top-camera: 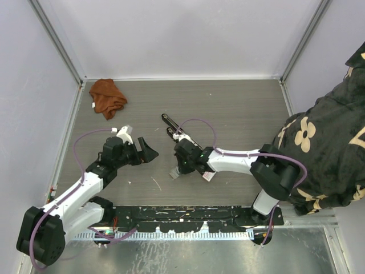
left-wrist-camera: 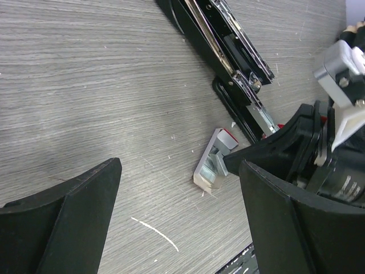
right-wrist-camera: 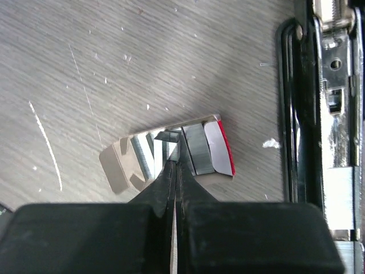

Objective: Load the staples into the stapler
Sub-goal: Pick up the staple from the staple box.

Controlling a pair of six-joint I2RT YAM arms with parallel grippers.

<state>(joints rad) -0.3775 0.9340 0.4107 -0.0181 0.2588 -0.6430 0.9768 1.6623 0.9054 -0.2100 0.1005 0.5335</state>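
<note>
The black stapler (top-camera: 173, 128) lies opened out flat on the table, its metal magazine showing in the right wrist view (right-wrist-camera: 322, 114) and the left wrist view (left-wrist-camera: 228, 45). The tiny grey tray (right-wrist-camera: 114, 172) with silvery staple strips (right-wrist-camera: 197, 149) lies just left of it, a red-and-white box end (right-wrist-camera: 217, 149) at its right side. My right gripper (right-wrist-camera: 176, 161) is down in the tray, its tips pinched on one upright staple strip (right-wrist-camera: 171, 144). My left gripper (left-wrist-camera: 179, 171) is open and empty, left of the tray (left-wrist-camera: 212, 165).
An orange cloth (top-camera: 107, 97) lies at the back left. A small red-and-white scrap (top-camera: 209, 176) lies under my right arm. A person in a black flowered garment (top-camera: 325, 148) stands at the right edge. Walls enclose the table on three sides.
</note>
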